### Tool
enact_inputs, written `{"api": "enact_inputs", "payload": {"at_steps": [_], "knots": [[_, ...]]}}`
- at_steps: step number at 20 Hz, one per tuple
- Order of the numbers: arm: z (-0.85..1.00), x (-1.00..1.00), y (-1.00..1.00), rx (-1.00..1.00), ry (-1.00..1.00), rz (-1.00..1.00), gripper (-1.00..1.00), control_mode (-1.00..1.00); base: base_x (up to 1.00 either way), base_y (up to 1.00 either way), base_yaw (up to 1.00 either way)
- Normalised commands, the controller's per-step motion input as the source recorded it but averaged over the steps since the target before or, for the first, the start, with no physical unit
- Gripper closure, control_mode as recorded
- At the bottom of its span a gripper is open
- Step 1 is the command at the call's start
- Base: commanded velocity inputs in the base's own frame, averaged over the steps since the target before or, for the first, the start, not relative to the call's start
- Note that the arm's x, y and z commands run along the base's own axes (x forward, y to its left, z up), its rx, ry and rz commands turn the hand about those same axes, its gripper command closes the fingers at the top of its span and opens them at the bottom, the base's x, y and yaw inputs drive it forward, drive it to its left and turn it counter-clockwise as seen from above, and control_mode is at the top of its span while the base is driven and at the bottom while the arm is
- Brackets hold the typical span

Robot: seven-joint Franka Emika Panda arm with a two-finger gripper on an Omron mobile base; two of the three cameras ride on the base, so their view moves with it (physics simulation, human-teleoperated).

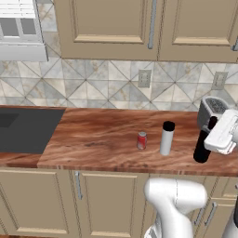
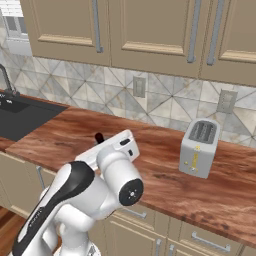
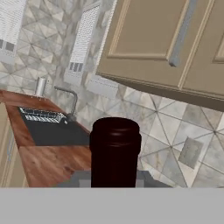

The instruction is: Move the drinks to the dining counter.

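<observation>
The jaws are clamped nearly closed on the slim black bottle (image 1: 202,145), which stands well short of the bench's (image 1: 102,139) right end, right in front of the toaster (image 1: 210,110). A careless lift could tip it or knock the toaster. The red can (image 1: 142,140) and the pale-grey cylinder with black cap (image 1: 167,138) wait mid-bench, both closed; contents can't be told.
</observation>
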Motion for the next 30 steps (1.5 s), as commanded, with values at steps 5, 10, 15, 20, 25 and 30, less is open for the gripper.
{"api": "enact_inputs", "payload": {"at_steps": [5, 10, 15, 20, 25, 30], "knots": [[0.0, -0.35, 0.24, 0.0, 0.0, 0.12, 1.0, -1.0, 0.0, 0.0, 0.0], [0.0, -0.23, 0.22, -0.01, 0.03, 0.1, 1.0, -1.0, 0.0, 0.0, 0.0], [0.0, 0.0, 0.09, 0.0, 0.01, 0.01, 1.0, -1.0, 0.0, 0.0, 0.0], [0.0, 0.0, 0.0, 0.0, 0.0, 0.0, 1.0, 1.0, -0.12, 0.0, 0.0], [0.0, 0.0, 0.0, 0.0, 0.0, 0.0, 1.0, 1.0, -0.86, 0.0, 0.0], [0.0, 0.0, 0.0, 0.0, 0.0, 0.0, 1.0, 1.0, -0.85, 0.2, 0.01]]}}
